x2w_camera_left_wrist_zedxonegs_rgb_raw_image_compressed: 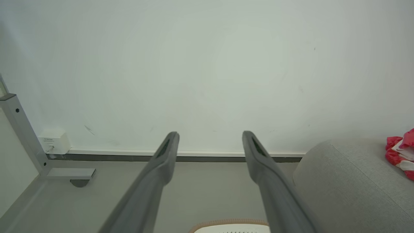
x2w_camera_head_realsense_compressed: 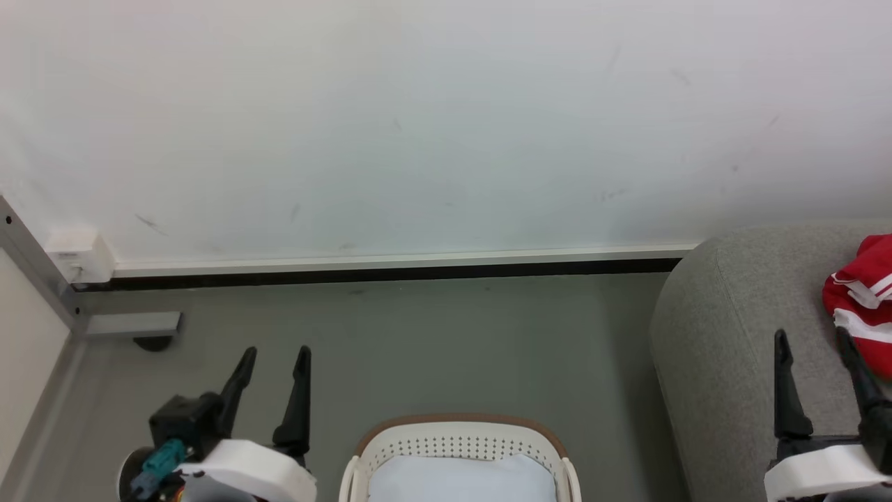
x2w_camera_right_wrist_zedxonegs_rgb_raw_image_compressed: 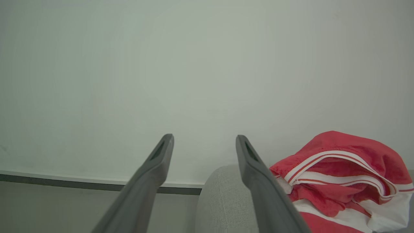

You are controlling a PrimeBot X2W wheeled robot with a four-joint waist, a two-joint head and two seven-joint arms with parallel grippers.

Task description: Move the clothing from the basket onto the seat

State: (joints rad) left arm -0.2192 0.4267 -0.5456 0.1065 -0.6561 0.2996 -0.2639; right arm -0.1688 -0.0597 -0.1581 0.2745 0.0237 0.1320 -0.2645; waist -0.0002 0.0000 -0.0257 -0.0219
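Red clothing (x2w_camera_head_realsense_compressed: 860,307) lies on the seat (x2w_camera_head_realsense_compressed: 725,335), frame right; I judge it soft, light, best pinched at a fold. Left gripper (x2w_camera_head_realsense_compressed: 277,351) and right gripper (x2w_camera_head_realsense_compressed: 810,335) gape empty.

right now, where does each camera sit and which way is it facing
head view: on the head, looking forward and down at the white wall and cream-white perforated plastic basket; left gripper lower left, right gripper lower right by the light grey fabric sofa.
left wrist view: on the left wrist, facing the wall along its open fingers; basket rim below.
right wrist view: on the right wrist, facing the wall along its fingers, beside the red white-striped clothing.
shared: all three show the sofa with the clothing on it.
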